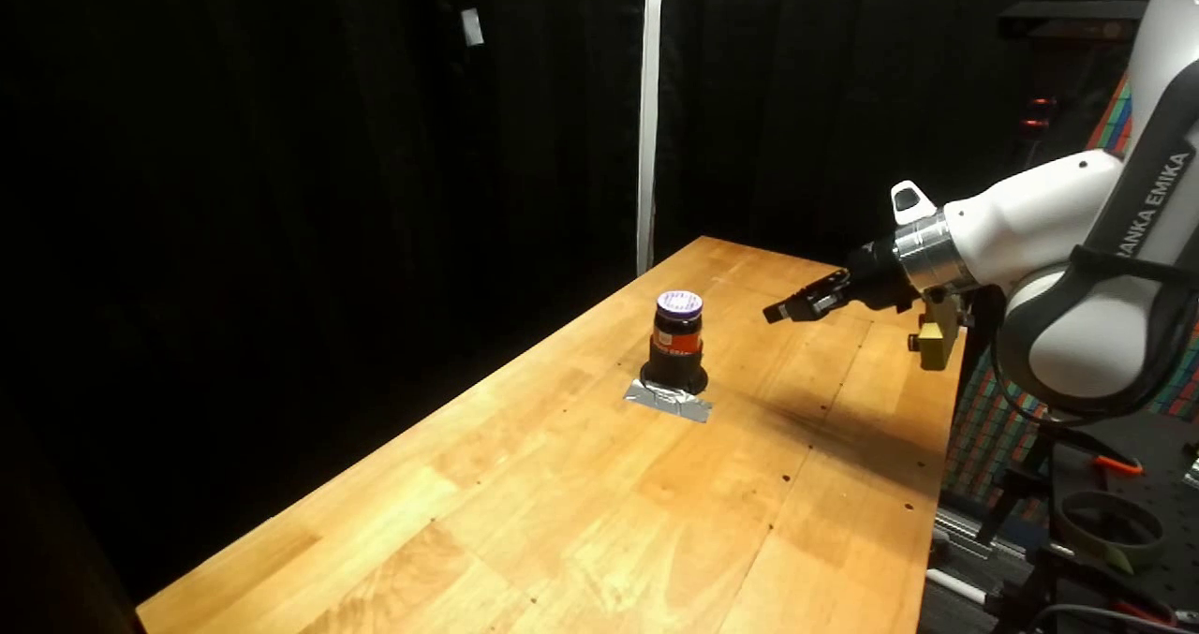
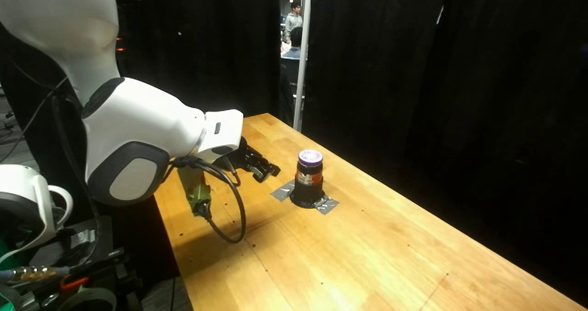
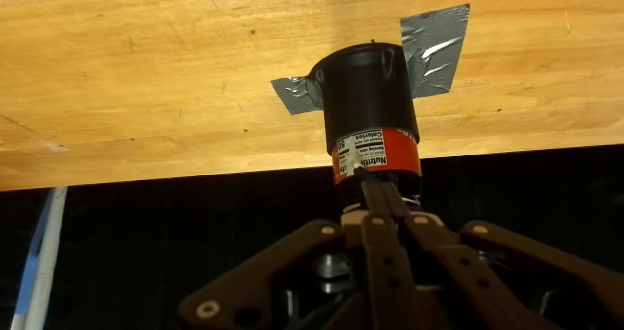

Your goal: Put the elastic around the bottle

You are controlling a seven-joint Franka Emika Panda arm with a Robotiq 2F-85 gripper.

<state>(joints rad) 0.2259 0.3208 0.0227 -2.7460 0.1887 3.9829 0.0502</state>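
The bottle is a squat dark jar with an orange-red label [image 1: 679, 342] and a purple-and-white lid. It stands upright in a black holder [image 1: 672, 369] on the table. It also shows in an exterior view [image 2: 310, 178] and, upside down, in the wrist view [image 3: 402, 149]. My gripper [image 1: 785, 311] points mostly sideways toward the bottle from the robot's side, with a gap between them in both exterior views. In the wrist view my fingertips [image 3: 382, 184] are together and overlap the jar's upper part. I see nothing clearly between them. I cannot make out an elastic in any view.
Silver tape [image 1: 669, 402] fixes the holder's base to the wooden table [image 1: 599, 503]; two tape pieces show in the wrist view [image 3: 435, 52]. The table's far edge lies behind the bottle, with black curtains [image 1: 328, 194] and a pale pole [image 1: 648, 119] beyond it.
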